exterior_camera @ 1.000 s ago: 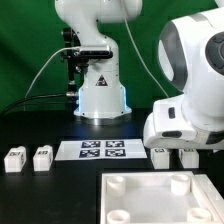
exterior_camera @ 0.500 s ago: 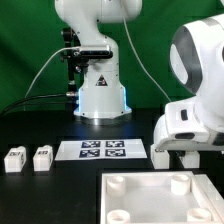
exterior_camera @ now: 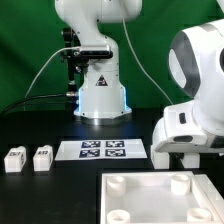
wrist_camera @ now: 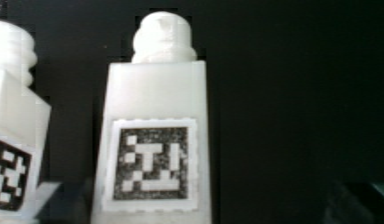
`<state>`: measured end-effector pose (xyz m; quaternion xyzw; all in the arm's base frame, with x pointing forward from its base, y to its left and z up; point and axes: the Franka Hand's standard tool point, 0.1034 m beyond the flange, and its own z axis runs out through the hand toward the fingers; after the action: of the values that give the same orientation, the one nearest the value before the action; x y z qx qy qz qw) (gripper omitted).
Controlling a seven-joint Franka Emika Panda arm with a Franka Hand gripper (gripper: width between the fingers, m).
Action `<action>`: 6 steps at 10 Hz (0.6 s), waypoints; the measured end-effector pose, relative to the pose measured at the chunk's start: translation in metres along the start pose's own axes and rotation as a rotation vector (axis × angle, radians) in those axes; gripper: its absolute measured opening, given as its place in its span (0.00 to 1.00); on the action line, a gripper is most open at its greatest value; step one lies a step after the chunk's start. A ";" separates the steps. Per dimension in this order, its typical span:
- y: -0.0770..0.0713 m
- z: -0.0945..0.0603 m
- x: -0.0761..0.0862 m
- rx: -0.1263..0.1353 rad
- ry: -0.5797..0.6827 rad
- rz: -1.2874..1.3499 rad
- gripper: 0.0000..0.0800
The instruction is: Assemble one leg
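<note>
In the wrist view a white leg [wrist_camera: 162, 130] with a black-and-white tag stands between my gripper's [wrist_camera: 210, 206] two dark fingertips [wrist_camera: 57, 204]. The jaws are open, and a gap shows on one side of the leg. A second tagged leg [wrist_camera: 11, 120] stands right beside it. In the exterior view my gripper [exterior_camera: 177, 157] hangs low over the table on the exterior view's right, mostly hidden under the white wrist. Two more legs [exterior_camera: 14, 158] [exterior_camera: 42, 157] stand at the exterior view's left. The broad white slab [exterior_camera: 160, 196] with round sockets lies in front.
The marker board [exterior_camera: 100, 149] lies flat between the left pair of legs and my gripper. A second white robot base [exterior_camera: 100, 95] stands at the back, with cables running to the exterior view's left. The backdrop is green.
My arm has come down and shifted slightly to the exterior view's right, over the right pair of legs, which it now partly hides. It has barely moved in the last half second.
</note>
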<state>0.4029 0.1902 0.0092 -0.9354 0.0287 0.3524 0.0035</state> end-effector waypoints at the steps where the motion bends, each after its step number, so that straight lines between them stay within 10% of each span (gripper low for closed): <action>1: 0.000 0.000 0.000 0.000 0.000 0.000 0.65; 3: 0.000 0.000 0.000 0.000 0.000 0.000 0.37; 6: 0.000 0.000 0.000 0.000 0.000 0.000 0.37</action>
<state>0.4029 0.1902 0.0093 -0.9354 0.0286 0.3524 0.0036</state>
